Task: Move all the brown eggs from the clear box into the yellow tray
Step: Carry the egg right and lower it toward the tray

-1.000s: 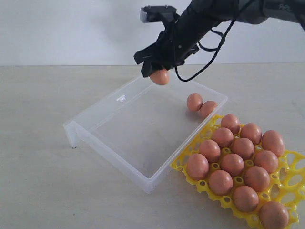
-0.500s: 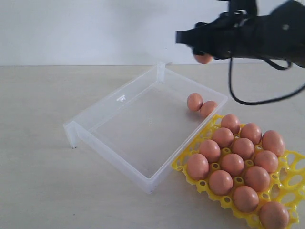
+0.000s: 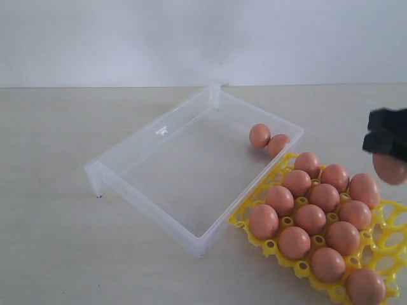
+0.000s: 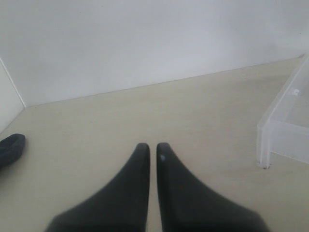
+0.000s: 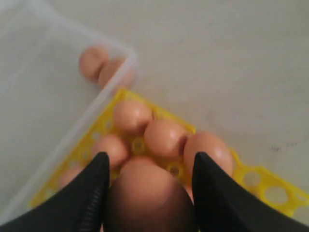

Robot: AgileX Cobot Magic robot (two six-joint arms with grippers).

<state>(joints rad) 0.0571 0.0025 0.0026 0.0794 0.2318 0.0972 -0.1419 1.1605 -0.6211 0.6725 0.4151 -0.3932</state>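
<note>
Right wrist view, brown egg (image 5: pixel 149 200) clamped in end effector (image 5: pixel 150 162)

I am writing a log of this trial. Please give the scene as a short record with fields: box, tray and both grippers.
box: two eggs left, touching, in the corner next to the tray
tray: most cups in view filled with eggs; some empty at the right
right gripper: shut on one egg, above the tray
left gripper: shut, empty, well away from the box
</note>
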